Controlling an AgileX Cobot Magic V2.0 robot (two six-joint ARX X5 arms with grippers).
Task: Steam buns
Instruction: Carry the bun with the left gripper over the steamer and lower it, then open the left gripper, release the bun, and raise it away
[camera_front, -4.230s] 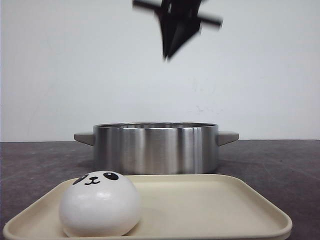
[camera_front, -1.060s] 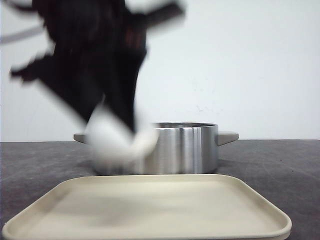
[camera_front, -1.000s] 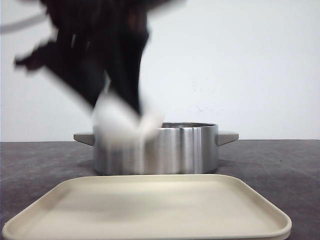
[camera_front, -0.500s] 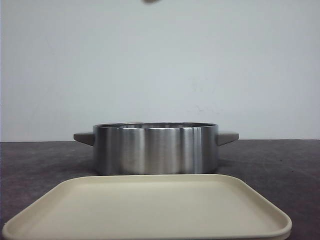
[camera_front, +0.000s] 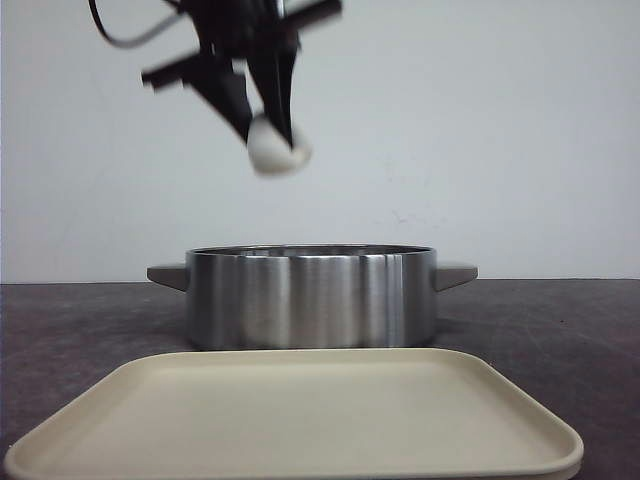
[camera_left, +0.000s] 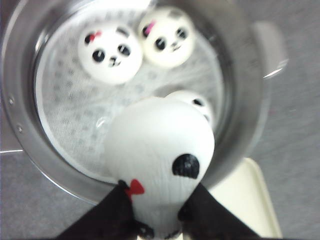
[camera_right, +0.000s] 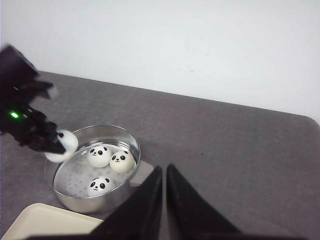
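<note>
While three buns sit inside the pot, the left claw hangs above it, clamped on the fourth bun. Well off, the right claw is pressed together, holding nothing.

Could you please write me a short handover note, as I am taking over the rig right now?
Left hand: shut on the fourth bun, held in the air above the steel pot.
Right hand: fingers together, holding nothing, raised well off to the side of the pot.
Done: three buns already lie inside the pot; the cream tray holds no buns.
Left: lower the held bun into the free spot in the pot, release, withdraw.
</note>
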